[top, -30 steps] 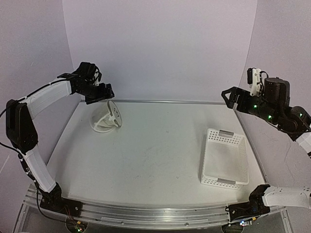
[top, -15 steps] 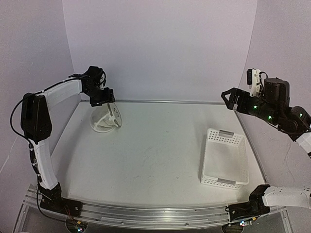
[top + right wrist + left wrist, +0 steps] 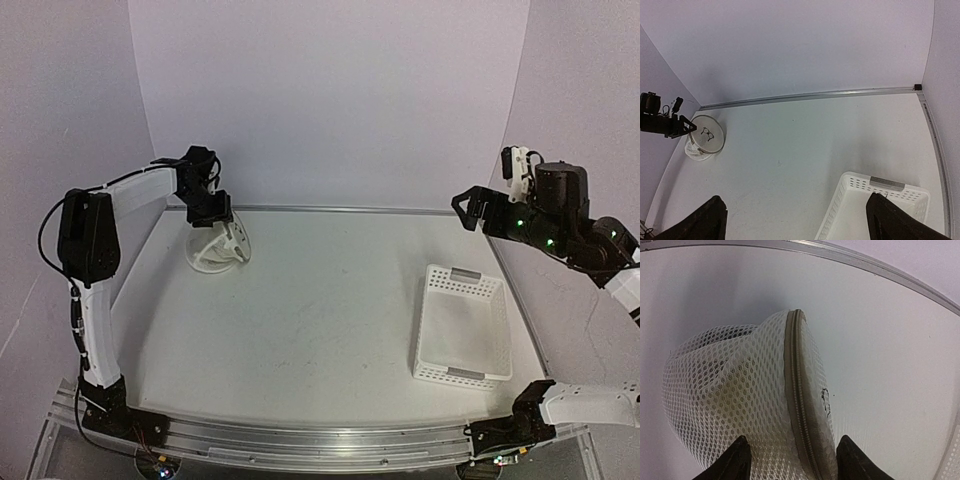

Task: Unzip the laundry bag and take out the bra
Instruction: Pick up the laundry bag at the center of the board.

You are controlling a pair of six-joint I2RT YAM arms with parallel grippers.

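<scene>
Laundry bag point(image 3: 218, 250) is standing on edge in the far-left corner of the table point(image 3: 320, 330). Your left gripper point(image 3: 792, 462) is spread wide either side of its zip rim. Right gripper point(image 3: 800, 220) hangs open, well apart.

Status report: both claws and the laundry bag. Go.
Left claw open, straddling the laundry bag at its zip. Right claw open, raised, holding nothing. Zip looks shut, bra not out. Basket far off, nothing blocking.
</scene>
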